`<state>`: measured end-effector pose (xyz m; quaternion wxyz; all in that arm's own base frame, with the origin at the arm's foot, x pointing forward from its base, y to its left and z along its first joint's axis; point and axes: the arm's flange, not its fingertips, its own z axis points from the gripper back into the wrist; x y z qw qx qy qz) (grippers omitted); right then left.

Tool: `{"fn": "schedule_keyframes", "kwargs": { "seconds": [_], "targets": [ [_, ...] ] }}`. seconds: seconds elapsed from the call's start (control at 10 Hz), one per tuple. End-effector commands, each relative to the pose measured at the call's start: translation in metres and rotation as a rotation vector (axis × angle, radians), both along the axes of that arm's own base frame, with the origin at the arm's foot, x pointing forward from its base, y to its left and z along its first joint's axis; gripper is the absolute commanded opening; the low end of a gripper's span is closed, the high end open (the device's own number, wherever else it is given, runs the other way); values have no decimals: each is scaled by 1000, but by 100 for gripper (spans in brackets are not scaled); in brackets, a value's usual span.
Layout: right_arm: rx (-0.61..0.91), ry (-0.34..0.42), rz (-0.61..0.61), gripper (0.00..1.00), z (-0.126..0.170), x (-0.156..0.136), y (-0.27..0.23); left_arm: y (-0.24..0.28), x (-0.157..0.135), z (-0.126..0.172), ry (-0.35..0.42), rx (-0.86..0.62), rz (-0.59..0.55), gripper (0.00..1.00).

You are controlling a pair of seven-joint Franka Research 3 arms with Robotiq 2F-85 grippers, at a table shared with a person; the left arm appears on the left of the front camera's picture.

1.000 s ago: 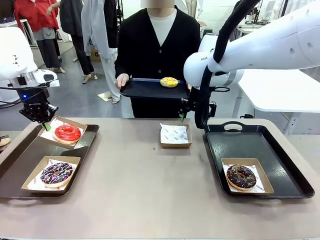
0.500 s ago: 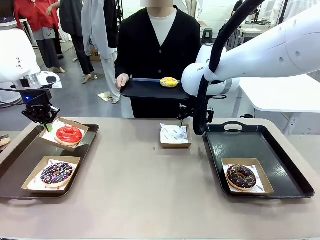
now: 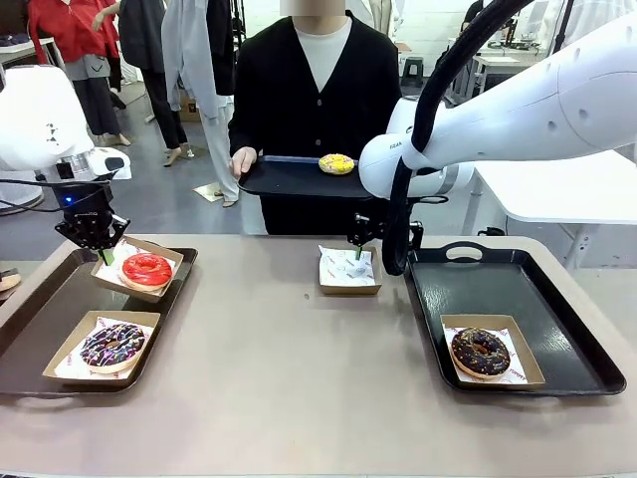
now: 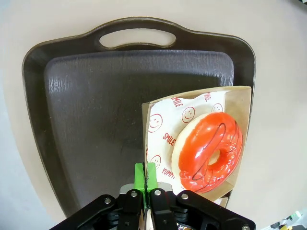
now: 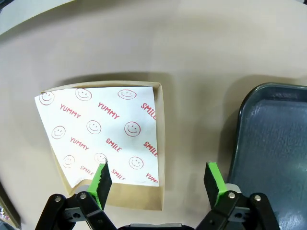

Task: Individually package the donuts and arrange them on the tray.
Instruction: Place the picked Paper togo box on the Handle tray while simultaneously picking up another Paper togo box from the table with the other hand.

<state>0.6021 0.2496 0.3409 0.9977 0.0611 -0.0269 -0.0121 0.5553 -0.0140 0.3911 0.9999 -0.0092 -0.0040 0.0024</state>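
Gripping the edge of a kraft box, the left gripper was clamped shut; inside sat the red donut on paper printed SMILE and YUMMY. Right gripper hung wide open over an empty lined box. Sprinkled donut and dark chocolate donut were boxed on trays; the yellow donut lay on the person's tray

Left pincer clamped on the red donut's cardboard box edge.
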Motion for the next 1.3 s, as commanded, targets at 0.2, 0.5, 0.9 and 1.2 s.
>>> {"fn": "schedule_keyframes", "kwargs": {
  "seconds": [0.2, 0.5, 0.9, 1.2],
  "targets": [
    [-44, -42, 30, 100, -8, 2, -1, -5, 9, -2, -22, 10, 65, 1],
    [-68, -36, 40, 100, -17, 7, 4, -5, 12, -5, -17, 9, 69, 1],
    [-84, -40, 45, 100, -22, 8, 9, -5, 16, -8, -11, 10, 80, 1],
    [-87, -41, 43, 100, -23, 8, 9, -5, 19, -9, -7, 2, 92, 1]
  ]
}}
